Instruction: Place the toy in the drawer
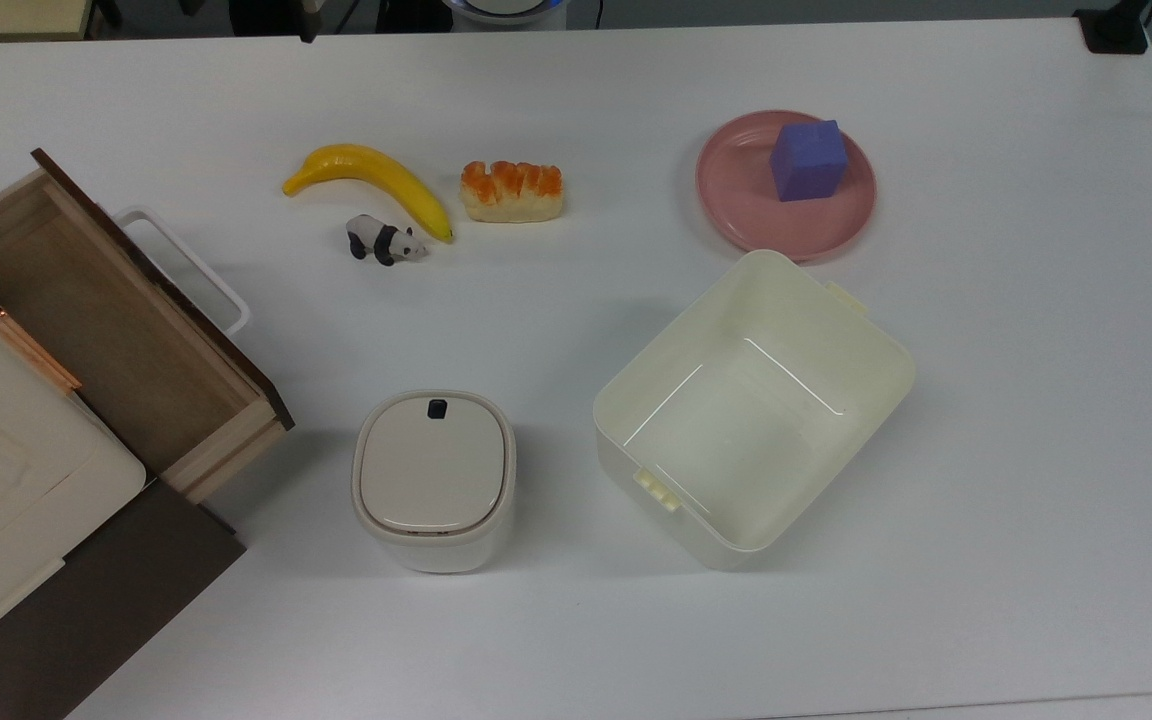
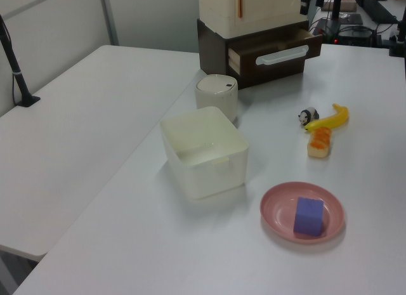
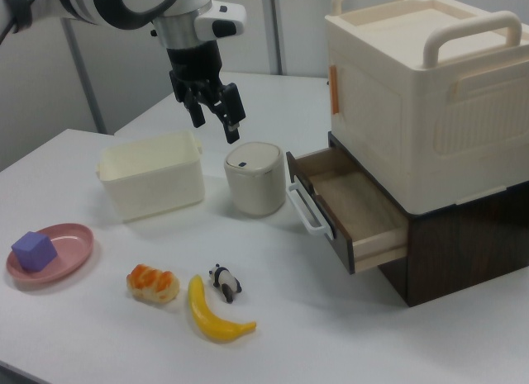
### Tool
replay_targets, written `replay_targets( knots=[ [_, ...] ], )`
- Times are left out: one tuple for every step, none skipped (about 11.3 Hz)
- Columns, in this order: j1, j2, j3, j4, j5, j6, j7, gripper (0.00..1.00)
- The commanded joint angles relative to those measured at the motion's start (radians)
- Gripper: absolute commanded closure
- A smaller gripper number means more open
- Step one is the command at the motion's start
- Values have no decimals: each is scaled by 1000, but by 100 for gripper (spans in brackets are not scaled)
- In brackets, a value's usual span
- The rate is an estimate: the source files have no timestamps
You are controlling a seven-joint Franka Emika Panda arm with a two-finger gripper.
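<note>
- Toy (image 1: 385,241) on the table (image 1: 576,620), just beside the banana (image 1: 376,183) near its tip, small panda lying apart from everything else but that
- Same toy in the left view (image 2: 308,115) and in the right view (image 3: 224,282), nothing over or around it
- Bread (image 1: 512,190) a little further along, on the top view's right of the banana
- Drawer (image 1: 106,320) pulled open at the top view's left, wooden inside bare, white handle (image 1: 186,268) facing the toy
- In the right view, drawer (image 3: 351,210) under a cream box (image 3: 430,95), mouth open upward
- Lidded pot (image 1: 433,478) and bin (image 1: 751,405) nearer the top view's bottom, plate (image 1: 736,200) with cube (image 1: 809,160) well apart to the right
- Step in hand, by judgement: the approach, pick not yet begun
- Gripper (image 3: 213,111) up in the air in the right view, above the pot and bin, well apart from the toy
- Fingers spread apart, pointing down, nothing between them, touching nothing
- Next move, likely: across and down onto the toy, fingers astride its narrow body
- Care called for: banana so close that a finger could nudge it; tiny rounded figure apt to slip or roll under a skewed pinch
- After that: lift clear of the drawer's front panel, over the open box, release inside
</note>
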State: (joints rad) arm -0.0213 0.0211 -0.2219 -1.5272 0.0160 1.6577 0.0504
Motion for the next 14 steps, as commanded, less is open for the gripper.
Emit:
replay_targets(
  knots=[
    [12,-23,-8,-22,22,17,-1,0],
    [12,-23,-7,-24,22,16,-1,0],
    [12,-23,-5,-24,22,19,-3,0],
    [12,-23,-4,-24,21,19,-10,0],
    [12,-23,-5,-24,7,13,-15,0],
    [11,-23,-5,-22,10,11,-3,0],
    [9,-23,-11,-22,19,11,31,0],
    [9,-23,-11,-22,22,19,67,0],
    [8,-21,-11,-22,24,24,78,0],
    [6,-21,-13,-22,24,25,80,0],
    [6,-21,-13,-22,24,25,65,0],
    [4,-21,-16,-22,18,24,59,0],
    [4,-23,-16,-22,9,19,36,0],
    [4,-23,-16,-22,1,11,-22,0]
  ],
)
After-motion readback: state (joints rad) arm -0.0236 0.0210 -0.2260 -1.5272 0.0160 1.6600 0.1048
